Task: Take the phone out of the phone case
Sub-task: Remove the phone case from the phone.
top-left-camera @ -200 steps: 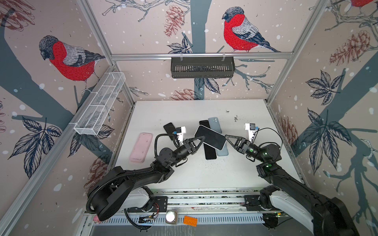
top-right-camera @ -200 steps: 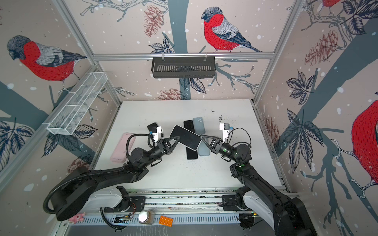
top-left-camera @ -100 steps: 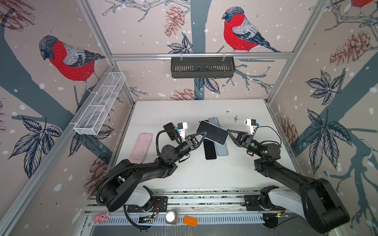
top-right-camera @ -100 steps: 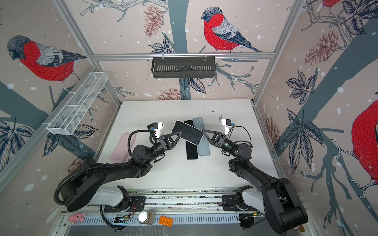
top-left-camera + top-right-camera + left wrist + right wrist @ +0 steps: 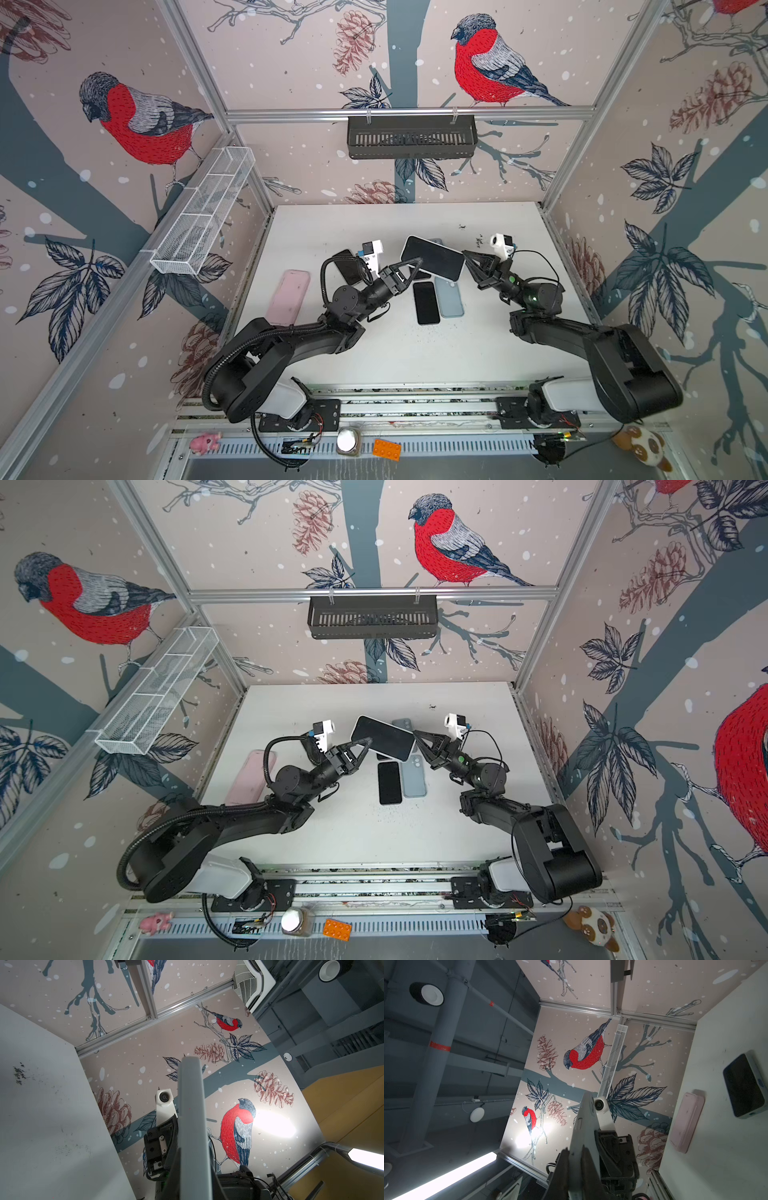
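Left fingers point(image 5: 415, 262) and right fingers point(image 5: 473, 261) clamp opposite ends of the cased phone point(image 5: 432, 257) above the table point(image 5: 415, 353).

No text, label, brand, number or sign can be read anywhere; any marks are too small.

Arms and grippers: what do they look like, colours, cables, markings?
The left arm and right arm are matte black with white base segments. The left gripper and right gripper have black triangular fingers and white wrist cameras. A ribbed black conduit runs along the left arm; a thin black cable loops by the right wrist, near a small green light.
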Robot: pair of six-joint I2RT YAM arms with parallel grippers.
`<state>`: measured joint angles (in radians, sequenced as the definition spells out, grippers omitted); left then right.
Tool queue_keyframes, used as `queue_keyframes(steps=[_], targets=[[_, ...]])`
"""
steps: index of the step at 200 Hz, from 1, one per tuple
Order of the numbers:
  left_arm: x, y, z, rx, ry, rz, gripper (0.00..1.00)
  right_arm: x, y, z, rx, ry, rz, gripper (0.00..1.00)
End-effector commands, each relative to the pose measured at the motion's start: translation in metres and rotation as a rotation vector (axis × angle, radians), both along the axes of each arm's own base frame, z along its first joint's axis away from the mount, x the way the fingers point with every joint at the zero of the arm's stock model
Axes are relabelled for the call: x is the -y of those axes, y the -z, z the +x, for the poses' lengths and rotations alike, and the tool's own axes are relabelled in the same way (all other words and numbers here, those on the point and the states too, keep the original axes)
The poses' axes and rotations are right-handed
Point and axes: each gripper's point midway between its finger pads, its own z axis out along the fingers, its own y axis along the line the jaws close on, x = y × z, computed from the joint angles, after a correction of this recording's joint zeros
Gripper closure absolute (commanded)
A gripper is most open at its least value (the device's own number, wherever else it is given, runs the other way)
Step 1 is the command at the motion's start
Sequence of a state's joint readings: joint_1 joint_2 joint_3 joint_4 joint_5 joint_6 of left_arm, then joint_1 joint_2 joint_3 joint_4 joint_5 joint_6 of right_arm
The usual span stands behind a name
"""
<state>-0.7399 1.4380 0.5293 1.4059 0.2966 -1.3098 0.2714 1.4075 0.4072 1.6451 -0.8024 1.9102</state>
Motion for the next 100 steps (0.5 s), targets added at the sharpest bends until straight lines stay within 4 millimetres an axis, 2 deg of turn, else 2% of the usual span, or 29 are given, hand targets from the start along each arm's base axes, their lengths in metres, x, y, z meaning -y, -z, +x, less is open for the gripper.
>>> queue_keyframes(steps=[1,100], targets=[[-0.021,-0.081,-0.066,0.362,0.168,-0.223,1.00,0.008,-0.032,-0.014,0.127,-0.018,0.096,0.94],[-0.033,-0.104,-0.066,0.454,0.148,-0.234,1.00,0.013,-0.063,0.015,0.107,-0.029,0.169,0.90]])
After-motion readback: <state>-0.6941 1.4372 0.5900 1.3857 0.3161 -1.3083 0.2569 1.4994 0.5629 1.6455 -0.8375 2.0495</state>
